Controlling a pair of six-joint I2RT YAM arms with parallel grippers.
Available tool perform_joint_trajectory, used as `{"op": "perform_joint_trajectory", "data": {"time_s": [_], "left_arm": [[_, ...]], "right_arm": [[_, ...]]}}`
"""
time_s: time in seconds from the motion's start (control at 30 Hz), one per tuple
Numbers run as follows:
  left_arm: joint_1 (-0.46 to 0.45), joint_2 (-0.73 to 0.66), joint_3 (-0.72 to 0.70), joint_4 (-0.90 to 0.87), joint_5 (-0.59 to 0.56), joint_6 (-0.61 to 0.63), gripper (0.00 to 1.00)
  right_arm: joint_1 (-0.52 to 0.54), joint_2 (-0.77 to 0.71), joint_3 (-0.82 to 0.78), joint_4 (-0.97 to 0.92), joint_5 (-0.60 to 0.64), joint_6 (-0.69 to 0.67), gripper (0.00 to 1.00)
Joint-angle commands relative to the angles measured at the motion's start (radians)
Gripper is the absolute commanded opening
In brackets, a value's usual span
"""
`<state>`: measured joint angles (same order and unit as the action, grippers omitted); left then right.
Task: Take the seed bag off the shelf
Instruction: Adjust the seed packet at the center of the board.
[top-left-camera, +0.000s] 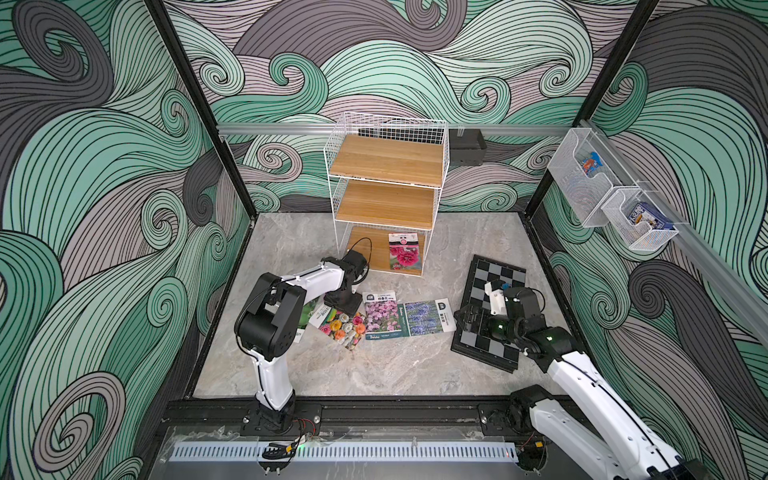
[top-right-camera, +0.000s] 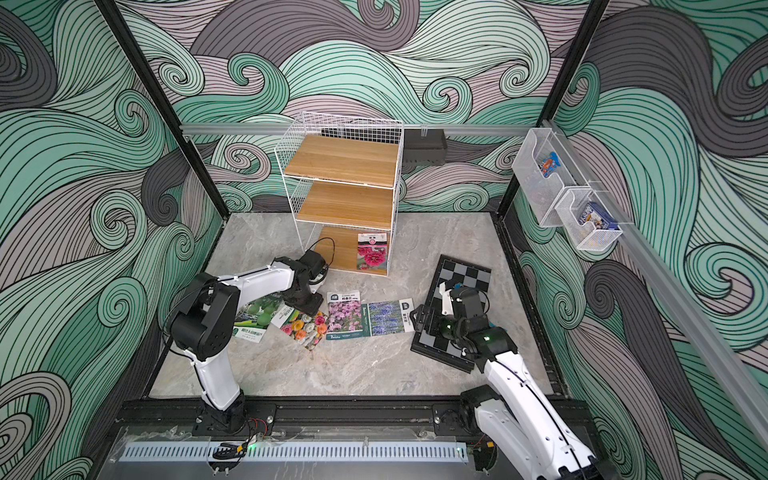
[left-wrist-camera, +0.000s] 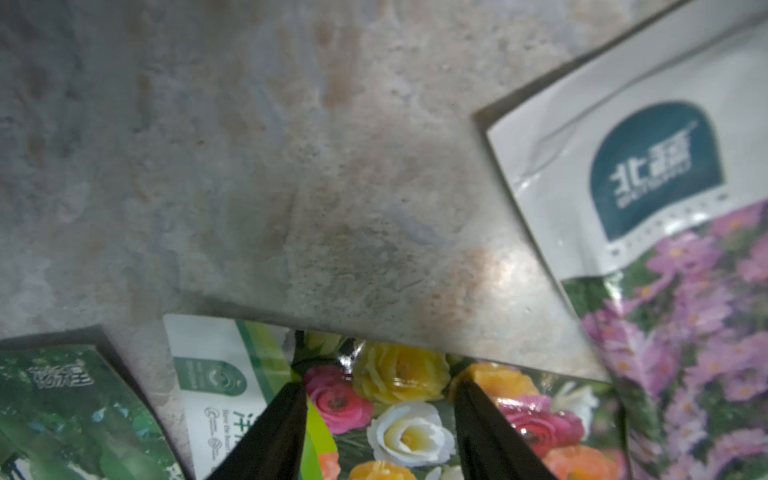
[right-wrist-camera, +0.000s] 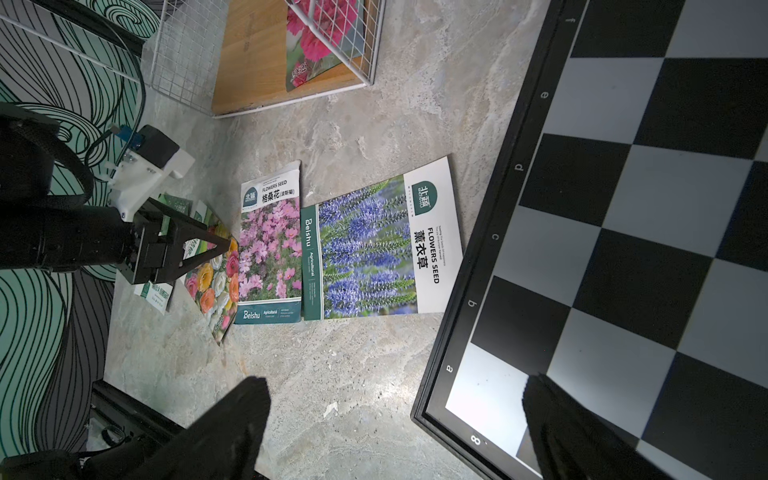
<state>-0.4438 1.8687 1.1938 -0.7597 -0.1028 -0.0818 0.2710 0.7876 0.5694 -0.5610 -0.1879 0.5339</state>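
White-wire shelf (top-left-camera: 386, 195): three wooden boards, standing at the back of the tabletop (top-left-camera: 374, 365).
Seed bag (top-left-camera: 404, 252): pink-red blooms, on the shelf's bottom board toward its front edge. Nothing touches it. Flat or propped, cannot tell.
Left pincer (left-wrist-camera: 380, 388): just in front of the shelf, low over the rose bag (top-left-camera: 343, 326). Fingers partly apart, tips at the bag's print, nothing clamped between them.
Right pincer (right-wrist-camera: 392, 384): fingers spread wide and empty, over a corner of the chessboard (top-left-camera: 498, 286), well apart from the shelf.
Loose bags: a row on the tabletop in front of the shelf. Green bag (top-right-camera: 254, 318), rose bag, cosmos bag (top-left-camera: 381, 314), lavender bag (top-left-camera: 426, 318). The last two lie edge to edge.
Chessboard: flat on the tabletop, beside the shelf's front corner, near the lavender bag.
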Motion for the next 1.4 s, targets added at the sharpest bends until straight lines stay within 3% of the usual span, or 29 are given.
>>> {"op": "perform_joint_trajectory", "data": {"time_s": [0.0,0.2,0.47,0.63,0.77,0.83,0.93,1.0,1.13,1.27,1.37], "left_arm": [[0.019,0.048,0.013,-0.101,-0.011,-0.156,0.61],[0.02,0.07,0.054,-0.199,0.009,-0.346,0.61],[0.027,-0.017,-0.008,-0.153,0.057,-0.62,0.62],[0.064,-0.12,-0.183,-0.04,0.118,-0.828,0.62],[0.079,-0.278,-0.384,0.11,0.159,-1.055,0.62],[0.077,-0.346,-0.438,0.162,0.161,-1.1,0.62],[0.072,-0.417,-0.387,0.115,0.115,-1.041,0.64],[0.073,-0.436,-0.306,0.073,0.102,-0.924,0.67],[0.073,-0.422,-0.1,-0.063,0.112,-0.608,0.68],[0.061,-0.381,-0.014,-0.124,0.336,-0.241,0.73],[0.021,-0.352,0.029,-0.243,0.282,-0.106,0.73]], "right_arm": [[0.005,-0.013,0.019,0.01,0.008,-0.011,0.99],[0.005,-0.011,0.027,0.011,0.011,-0.005,0.99],[0.006,-0.013,0.032,0.011,0.01,0.003,0.99],[0.006,-0.027,0.038,0.003,0.01,0.002,0.99],[0.006,-0.041,0.032,-0.003,0.012,0.006,0.99],[0.006,-0.042,0.029,-0.002,0.01,0.011,0.99],[0.005,-0.039,0.035,-0.002,0.01,0.013,0.99],[0.006,-0.038,0.038,-0.002,0.01,0.017,0.99],[0.006,-0.043,0.036,0.0,0.008,0.025,0.99],[0.007,-0.065,0.021,0.001,0.017,0.04,0.99],[0.005,-0.071,0.01,0.005,0.026,0.053,0.99]]}}
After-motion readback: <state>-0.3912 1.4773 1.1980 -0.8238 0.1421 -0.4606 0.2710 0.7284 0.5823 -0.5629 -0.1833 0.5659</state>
